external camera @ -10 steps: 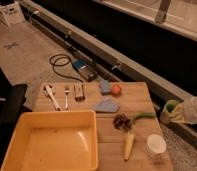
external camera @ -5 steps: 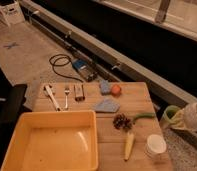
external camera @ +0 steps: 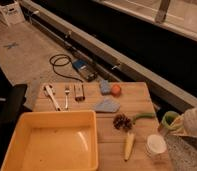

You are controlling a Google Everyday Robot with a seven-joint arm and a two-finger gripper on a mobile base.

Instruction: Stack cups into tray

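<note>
The yellow tray [external camera: 12, 150] sits at the front left of the wooden table. The white cup [external camera: 156, 145] stands upright at the front right. The dark brown lumpy piece [external camera: 122, 122] sits mid-table, just right of the tray. My gripper [external camera: 176, 123] comes in from the right edge, past the table's right side. It is shut on the pale green cup [external camera: 167, 119] and holds it just above and behind the white cup.
A green stalk [external camera: 144, 116] and a yellow corn-like piece [external camera: 128, 145] lie near the brown lumpy piece. A blue-grey cloth [external camera: 107, 105], blue sponge [external camera: 105, 87], orange ball [external camera: 116, 89], fork [external camera: 67, 95] and other utensils lie at the back. A cable [external camera: 62, 64] lies on the floor.
My gripper with the green cup has moved slightly nearer, towards the white cup. Nothing on the table has moved.
</note>
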